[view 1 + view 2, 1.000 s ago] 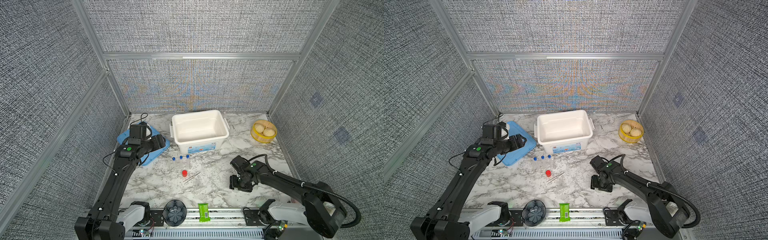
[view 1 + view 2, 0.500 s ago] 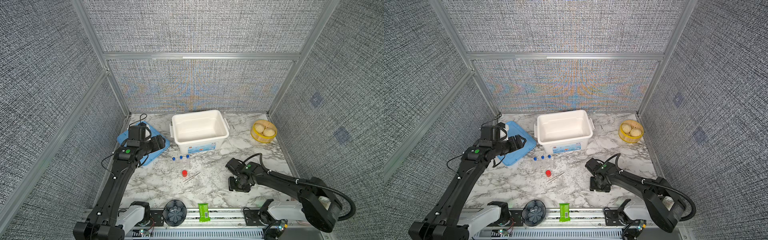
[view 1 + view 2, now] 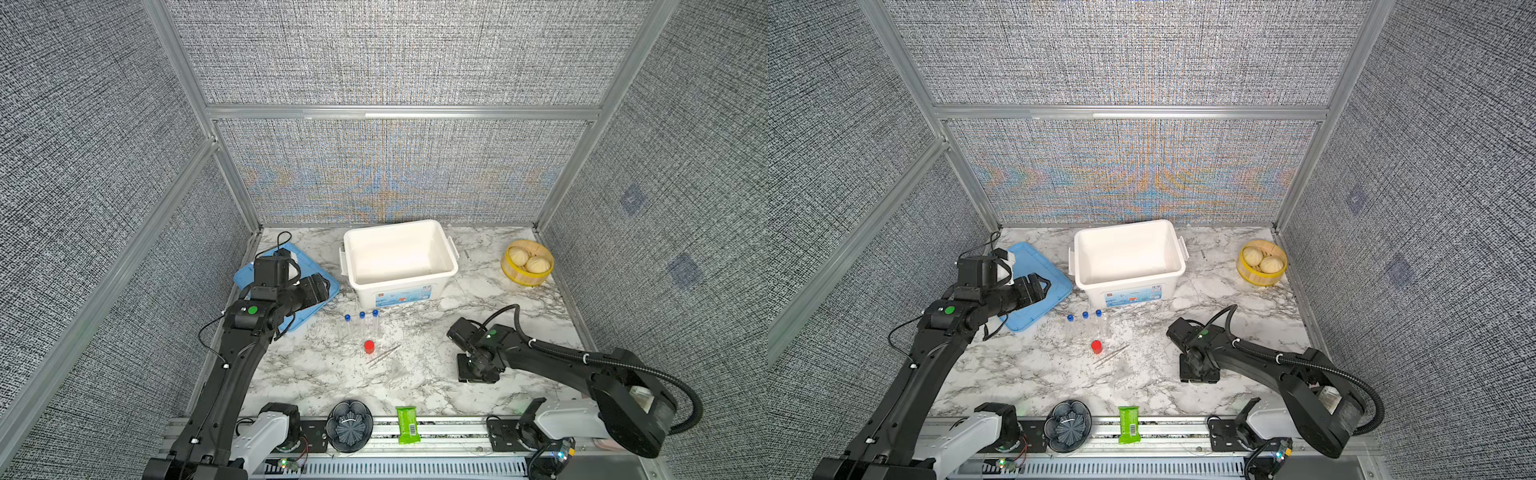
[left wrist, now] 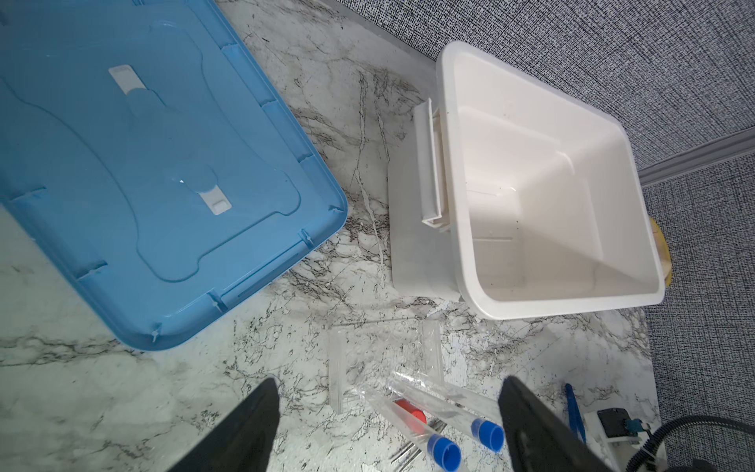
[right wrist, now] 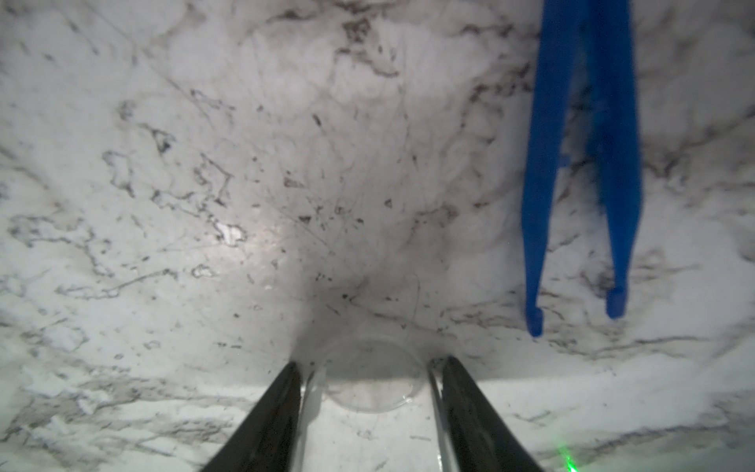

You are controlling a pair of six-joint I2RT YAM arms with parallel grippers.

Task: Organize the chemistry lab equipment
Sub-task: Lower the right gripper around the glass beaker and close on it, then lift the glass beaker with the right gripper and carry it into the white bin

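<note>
Only the right wrist view shows the small clear glass piece (image 5: 369,380): it stands upright on the marble between the jaws of the right gripper (image 5: 369,361), which stand apart with a narrow gap on each side of its rim. The dark blue tweezers (image 5: 580,163) lie near it. In both top views the right arm's wrist covers both things. The left gripper (image 4: 389,379) hangs wide open and empty over the edge of the blue lid (image 4: 143,143). Its wrist view cuts off the blue-capped tubes (image 3: 361,324), showing two caps where the top views show all three standing in a row before the white bin (image 3: 451,266). The red-capped vial (image 3: 368,346) and silver tweezers (image 3: 384,355) sit just in front of the tubes. The bin's front label (image 3: 401,296) carries blue and red print too small to read. The green snack packet (image 3: 407,424) shows a barcode, likewise illegible.
</note>
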